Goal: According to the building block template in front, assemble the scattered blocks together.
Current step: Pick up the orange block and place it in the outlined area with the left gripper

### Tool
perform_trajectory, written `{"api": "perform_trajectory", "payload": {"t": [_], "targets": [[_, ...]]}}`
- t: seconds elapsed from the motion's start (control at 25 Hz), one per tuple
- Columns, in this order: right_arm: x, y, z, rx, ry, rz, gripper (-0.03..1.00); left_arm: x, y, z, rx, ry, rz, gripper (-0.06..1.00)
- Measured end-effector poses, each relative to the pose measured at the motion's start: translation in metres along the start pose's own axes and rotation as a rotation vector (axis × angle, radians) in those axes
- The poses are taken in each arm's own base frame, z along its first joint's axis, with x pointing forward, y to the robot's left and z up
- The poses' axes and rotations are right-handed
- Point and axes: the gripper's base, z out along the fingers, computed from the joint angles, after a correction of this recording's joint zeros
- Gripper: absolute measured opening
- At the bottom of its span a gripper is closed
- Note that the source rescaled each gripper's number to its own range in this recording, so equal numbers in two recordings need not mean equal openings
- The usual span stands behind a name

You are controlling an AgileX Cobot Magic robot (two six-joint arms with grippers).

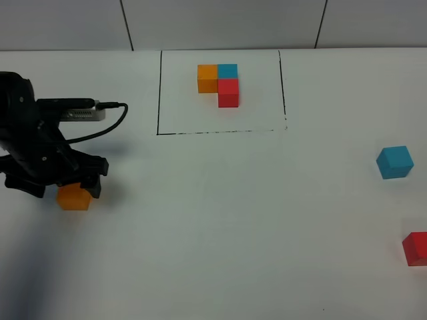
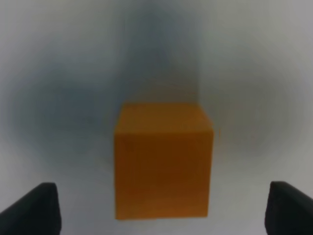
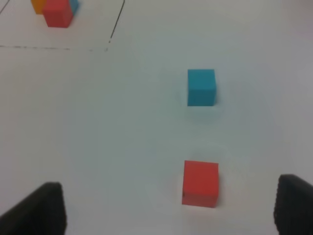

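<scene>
The building block template [image 1: 219, 83] sits inside a thin black rectangle at the back middle: orange and blue cubes in a row, red below blue. Of the scattered blocks, the orange cube [image 1: 73, 199] lies at the left under my left gripper [image 1: 65, 189]. In the left wrist view that orange cube [image 2: 164, 161] stands between the open fingers, with a gap on each side. The blue cube [image 1: 394, 162] and the red cube [image 1: 415, 248] lie at the far right. My right gripper [image 3: 166, 210] hangs open near the red cube [image 3: 200, 183], with the blue cube [image 3: 201, 87] beyond; nothing is between its fingers.
The white table runs to a pale wall at the back. The black outline [image 1: 220, 132] frames the template. A black cable loops off the left arm [image 1: 40, 133]. The right arm is outside the high view.
</scene>
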Motion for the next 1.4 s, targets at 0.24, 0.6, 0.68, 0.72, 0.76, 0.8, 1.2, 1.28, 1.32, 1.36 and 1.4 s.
{"api": "perform_trajectory", "payload": {"t": [0.24,0.6,0.68,0.72,0.76,0.8,1.2,1.28,1.32,1.36,1.4], "targets": [[0.000,0.000,0.000,0.000,0.000,0.000,0.73,-0.003,-0.010,0.018,-0.015,0.001,-0.030,1.00],[0.000,0.000,0.000,0.000,0.000,0.000,0.73,-0.004,-0.006,0.023,-0.061,0.005,-0.034,0.97],[0.000,0.000,0.000,0.000,0.000,0.000,0.73,-0.004,-0.005,0.025,-0.064,0.010,-0.033,0.91],[0.000,0.000,0.000,0.000,0.000,0.000,0.73,-0.004,-0.005,0.025,-0.065,0.012,-0.032,0.86],[0.000,0.000,0.000,0.000,0.000,0.000,0.73,-0.004,-0.005,0.026,-0.065,0.013,-0.032,0.82],[0.000,0.000,0.000,0.000,0.000,0.000,0.73,-0.004,-0.005,0.026,-0.065,0.014,-0.032,0.76],[0.000,0.000,0.000,0.000,0.000,0.000,0.73,-0.004,-0.005,0.025,-0.069,0.019,-0.026,0.01],[0.000,0.000,0.000,0.000,0.000,0.000,0.73,-0.005,-0.005,0.023,-0.072,0.033,0.002,0.01],[0.000,0.000,0.000,0.000,0.000,0.000,0.73,-0.007,-0.006,0.019,-0.071,0.033,0.040,0.01],[0.000,0.000,0.000,0.000,0.000,0.000,0.73,-0.009,-0.008,0.014,-0.072,0.033,0.089,0.01],[0.000,0.000,0.000,0.000,0.000,0.000,0.73,-0.012,-0.010,0.007,-0.071,0.030,0.143,0.01]]}}
